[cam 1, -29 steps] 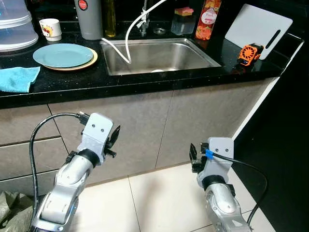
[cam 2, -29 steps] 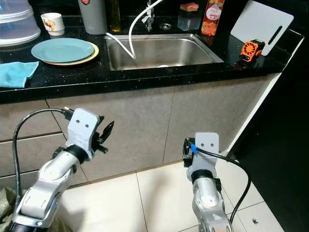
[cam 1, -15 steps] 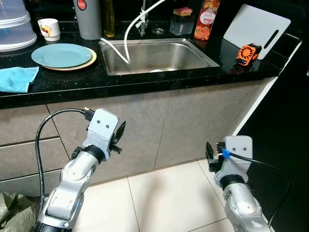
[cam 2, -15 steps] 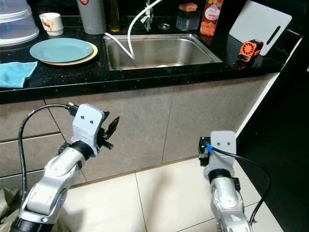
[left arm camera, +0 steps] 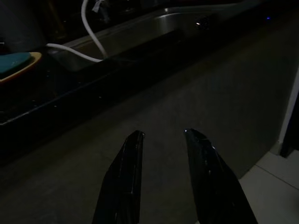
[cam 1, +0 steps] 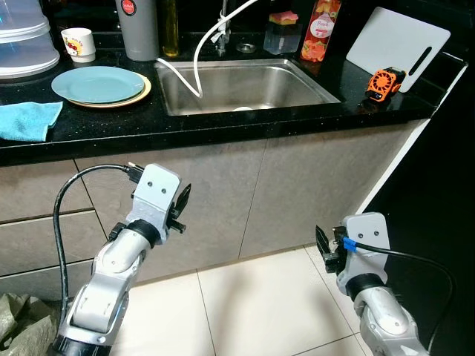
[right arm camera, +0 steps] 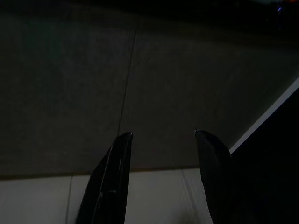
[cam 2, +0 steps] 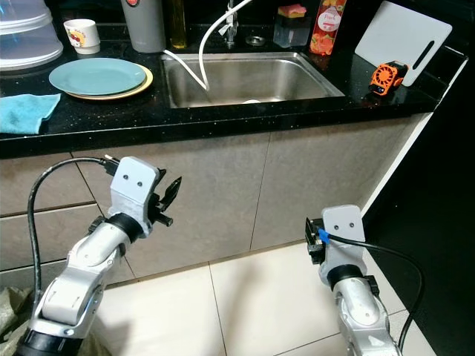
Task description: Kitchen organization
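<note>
A black countertop (cam 1: 223,124) runs across the top of the eye views, with a steel sink (cam 1: 256,83) set into it. A teal plate (cam 1: 96,84) lies on a yellow plate (cam 1: 142,91) left of the sink, beside a blue cloth (cam 1: 26,120) and a white cup (cam 1: 77,43). My left gripper (cam 1: 182,204) hangs open below the counter edge, facing the grey cabinet front (cam 1: 312,178), and holds nothing. My right gripper (cam 1: 323,248) is lower, over the floor, also open and empty. Both wrist views are dark, and the black fingers (left arm camera: 128,168) (right arm camera: 112,168) stand apart in each.
A white hose (cam 1: 197,74) hangs into the sink. A grey canister (cam 1: 138,30), a red bottle (cam 1: 320,30) and a sponge container (cam 1: 283,30) line the back. A white cutting board (cam 1: 397,37) and an orange gadget (cam 1: 384,81) sit right. Pale floor tiles (cam 1: 252,304) lie below.
My right arm has swung to the right and a little lower. My left gripper has lifted slightly toward the cabinet. The camera has shifted a little.
</note>
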Tool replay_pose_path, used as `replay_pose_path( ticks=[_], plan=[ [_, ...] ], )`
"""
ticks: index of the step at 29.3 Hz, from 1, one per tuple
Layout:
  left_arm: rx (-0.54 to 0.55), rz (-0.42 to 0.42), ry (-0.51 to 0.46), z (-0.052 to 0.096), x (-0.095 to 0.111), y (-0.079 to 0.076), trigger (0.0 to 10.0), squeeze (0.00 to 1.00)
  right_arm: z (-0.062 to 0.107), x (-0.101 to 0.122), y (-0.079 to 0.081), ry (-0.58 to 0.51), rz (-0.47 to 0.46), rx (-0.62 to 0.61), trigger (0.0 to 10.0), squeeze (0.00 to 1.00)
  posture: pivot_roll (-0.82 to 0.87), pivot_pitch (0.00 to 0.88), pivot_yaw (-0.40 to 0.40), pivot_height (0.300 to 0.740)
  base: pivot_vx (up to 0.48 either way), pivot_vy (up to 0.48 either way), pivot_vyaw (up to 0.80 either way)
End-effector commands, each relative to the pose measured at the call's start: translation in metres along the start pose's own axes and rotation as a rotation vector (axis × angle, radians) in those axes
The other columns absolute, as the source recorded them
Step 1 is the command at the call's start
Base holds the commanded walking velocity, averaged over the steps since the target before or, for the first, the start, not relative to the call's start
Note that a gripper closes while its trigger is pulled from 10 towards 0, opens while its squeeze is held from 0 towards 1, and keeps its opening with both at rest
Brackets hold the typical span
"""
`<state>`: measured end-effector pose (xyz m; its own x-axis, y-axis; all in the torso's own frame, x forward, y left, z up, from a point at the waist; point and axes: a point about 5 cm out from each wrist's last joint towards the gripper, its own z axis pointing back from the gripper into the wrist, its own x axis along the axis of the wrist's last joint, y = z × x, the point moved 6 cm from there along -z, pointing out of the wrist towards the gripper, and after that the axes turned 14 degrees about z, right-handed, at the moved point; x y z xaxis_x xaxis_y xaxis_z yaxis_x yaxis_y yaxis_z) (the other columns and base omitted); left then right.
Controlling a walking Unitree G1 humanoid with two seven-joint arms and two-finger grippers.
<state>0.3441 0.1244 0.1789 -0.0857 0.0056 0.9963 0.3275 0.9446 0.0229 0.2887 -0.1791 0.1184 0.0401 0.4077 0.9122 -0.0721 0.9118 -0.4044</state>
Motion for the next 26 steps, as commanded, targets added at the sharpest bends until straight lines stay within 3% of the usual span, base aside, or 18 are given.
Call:
replay_pose_path(
  ticks=[1,5,7,14,17,21,23,26],
  plan=[
    [0.011,0.018,0.011,-0.003,-0.001,0.001,10.0,0.00,0.001,-0.002,-0.001,0.013,-0.011,-0.004,10.0,0.00,0.17,0.026,-0.024,0.740,0.000,0.000,0.00],
    [0.034,0.036,0.003,-0.007,0.002,0.003,10.0,0.00,-0.013,0.007,-0.016,-0.009,-0.065,-0.106,10.0,0.00,0.18,0.024,-0.023,0.740,0.000,0.000,0.00],
    [0.025,0.038,-0.009,-0.007,0.006,-0.004,10.0,0.00,-0.022,0.015,-0.027,-0.026,-0.108,-0.178,10.0,0.00,0.18,0.023,-0.024,0.740,0.000,0.000,0.00],
    [0.004,0.049,-0.012,-0.009,0.011,-0.011,10.0,0.00,-0.027,0.023,-0.026,-0.048,-0.131,-0.192,10.0,0.00,0.19,0.022,-0.027,0.740,0.000,0.000,0.00],
    [-0.045,-0.034,-0.009,-0.018,0.023,-0.024,10.0,0.00,-0.030,0.031,-0.031,-0.072,-0.142,-0.219,10.0,0.00,0.19,0.021,-0.025,0.740,0.000,0.000,0.00],
    [-0.062,-0.061,-0.026,-0.021,0.027,-0.027,10.0,0.00,-0.031,0.033,-0.034,-0.076,-0.145,-0.231,10.0,0.00,0.19,0.021,-0.024,0.740,0.000,0.000,0.00],
    [-0.030,0.032,-0.057,-0.023,0.033,-0.024,10.0,0.00,-0.032,0.034,-0.036,-0.078,-0.148,-0.243,10.0,0.00,0.19,0.021,-0.022,0.740,0.000,0.000,0.00],
    [0.044,0.079,-0.083,-0.024,0.038,-0.013,10.0,0.00,-0.031,0.035,-0.040,-0.082,-0.154,-0.263,10.0,0.00,0.19,0.022,-0.019,0.740,0.000,0.000,0.00]
  ],
)
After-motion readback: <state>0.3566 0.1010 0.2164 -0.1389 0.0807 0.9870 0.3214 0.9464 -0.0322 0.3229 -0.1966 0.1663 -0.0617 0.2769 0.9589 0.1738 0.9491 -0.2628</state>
